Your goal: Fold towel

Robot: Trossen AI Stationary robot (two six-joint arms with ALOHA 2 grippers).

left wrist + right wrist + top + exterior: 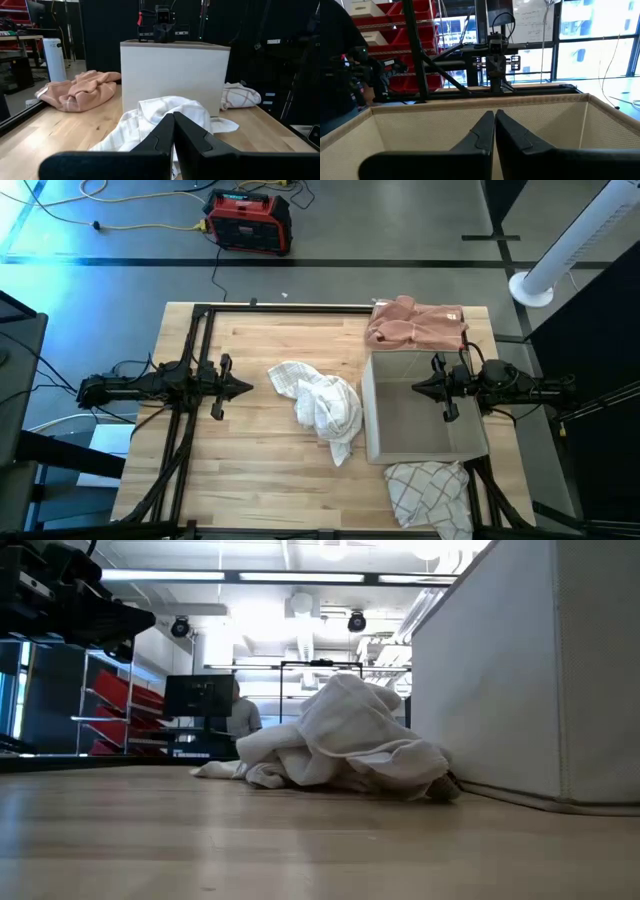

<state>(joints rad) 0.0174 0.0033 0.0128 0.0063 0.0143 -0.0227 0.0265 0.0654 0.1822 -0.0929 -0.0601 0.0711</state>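
Note:
A crumpled white towel [320, 405] lies in a heap at the table's middle, its right edge against the white box [420, 405]; it also shows in the low view as the towel [340, 745] and in the left wrist view as the towel [160, 120]. My left gripper [245, 388] hovers shut to the towel's left, clear of it. My right gripper [415, 388] hangs shut above the box's open inside [470, 120].
A pink cloth [415, 325] lies bunched at the far right, behind the box. A checked white cloth [430, 492] lies at the near right. Black frame rails [195, 380] run along the table's left and far sides. Bare wood lies near the front left.

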